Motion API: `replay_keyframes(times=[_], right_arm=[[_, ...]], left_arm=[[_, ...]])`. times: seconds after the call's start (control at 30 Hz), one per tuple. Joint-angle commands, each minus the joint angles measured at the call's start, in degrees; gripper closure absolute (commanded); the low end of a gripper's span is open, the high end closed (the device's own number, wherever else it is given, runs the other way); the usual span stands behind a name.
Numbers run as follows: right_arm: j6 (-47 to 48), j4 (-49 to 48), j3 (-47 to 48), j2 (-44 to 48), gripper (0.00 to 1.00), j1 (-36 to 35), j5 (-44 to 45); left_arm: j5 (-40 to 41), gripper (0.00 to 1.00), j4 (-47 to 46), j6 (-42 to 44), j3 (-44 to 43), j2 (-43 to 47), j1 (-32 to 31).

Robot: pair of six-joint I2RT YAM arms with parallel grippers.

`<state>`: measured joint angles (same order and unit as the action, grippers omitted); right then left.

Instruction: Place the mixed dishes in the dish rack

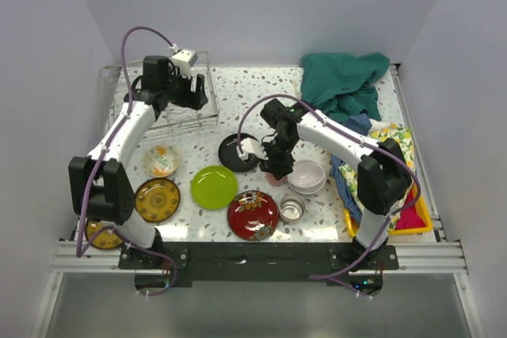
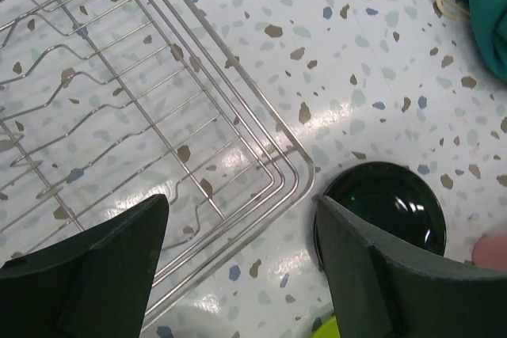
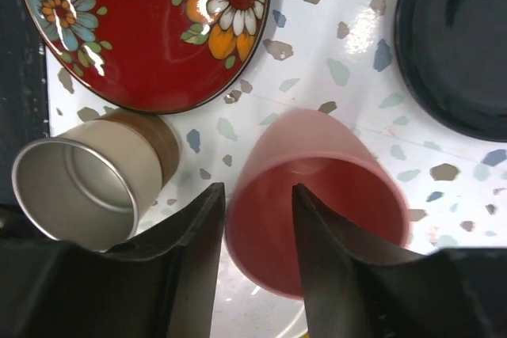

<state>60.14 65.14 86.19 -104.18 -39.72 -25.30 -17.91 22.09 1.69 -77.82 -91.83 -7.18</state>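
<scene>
At the tabletop's (image 1: 238, 96) near edge, a red floral plate (image 1: 253, 214), a steel cup (image 1: 291, 209), a lime-green plate (image 1: 214, 187) and a brown-gold plate (image 1: 157, 199) wait unloaded. Just beyond them, about mid-tabletop, the right pincer (image 3: 257, 195) stands partly open astride the wall of the salmon-pink cup (image 3: 341, 187). One finger is outside the rim and the other reaches into the mouth; whether either pad touches yet cannot be told. Stacked white bowls (image 1: 306, 176) sit just beside the cup toward the right edge, and a black plate (image 1: 238, 152) lies close on its far-left side. In the far left corner lies the dish rack (image 1: 178, 112). The left pincer (image 2: 242, 203) hangs wide open over its near right corner, holding nothing.

The step in hand looks to be the pick-up of the cup. Done well, it calls for the fingers to sink deeper on the wall before closing. A firm pinch and a straight lift should follow, since the steel cup and bowls crowd close and a sideways drag could knock them. The carry to the rack must clear the black plate, and the left arm may need to yield room.
</scene>
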Motion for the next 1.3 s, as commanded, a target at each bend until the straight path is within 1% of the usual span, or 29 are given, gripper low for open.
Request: replay_keyframes(times=[0.0, 0.03, 0.17, 0.33, 0.5, 0.63, 0.7, 0.87, 1.17, 1.23, 1.27], right_arm=[[-0.37, -2.83, 0.64, 5.39, 0.51, -0.18, 0.69], [-0.72, -2.57, 1.08, 6.18, 0.47, -0.18, 1.04], [-3.36, -2.22, 3.54, 8.46, 0.44, -0.09, 1.74], [-8.63, -4.40, 5.65, 10.31, 0.43, -0.18, 2.44], [-13.90, -8.27, 5.13, 11.80, 0.43, -0.18, 6.57], [-14.96, -12.05, 4.07, 12.34, 0.43, -0.09, 10.53], [-15.49, -13.20, 3.55, 12.34, 0.43, 0.09, 12.11], [-17.59, -15.22, 3.89, 11.46, 0.44, 0.88, 12.91], [-19.01, -16.10, 2.93, 12.16, 0.45, 2.19, 13.35], [-19.36, -16.36, 2.67, 12.33, 0.45, 2.55, 13.61], [-19.71, -16.45, 2.58, 12.42, 0.45, 2.81, 13.78]], left_arm=[[2.34, 0.20, -0.47, -5.03, -8.38, -6.67, -0.99], [2.44, 0.21, -0.38, -5.99, -9.53, -8.09, -1.52], [5.60, 0.22, 0.15, -7.76, -14.37, -13.54, -3.80], [9.20, 0.23, 0.50, -8.72, -19.03, -19.87, -5.56], [11.06, 0.28, 0.77, -9.60, -22.11, -24.62, -6.62], [11.15, 0.33, 0.85, -9.78, -22.37, -25.15, -8.55], [10.62, 0.34, 1.03, -10.13, -22.11, -25.24, -9.60], [10.09, 0.40, 1.03, -10.13, -21.93, -26.12, -11.54], [9.92, 0.39, 0.76, -10.48, -22.90, -27.52, -14.17], [9.30, 0.38, 0.59, -10.57, -23.69, -27.79, -14.79], [9.12, 0.36, 0.59, -10.57, -24.13, -28.31, -15.23]])
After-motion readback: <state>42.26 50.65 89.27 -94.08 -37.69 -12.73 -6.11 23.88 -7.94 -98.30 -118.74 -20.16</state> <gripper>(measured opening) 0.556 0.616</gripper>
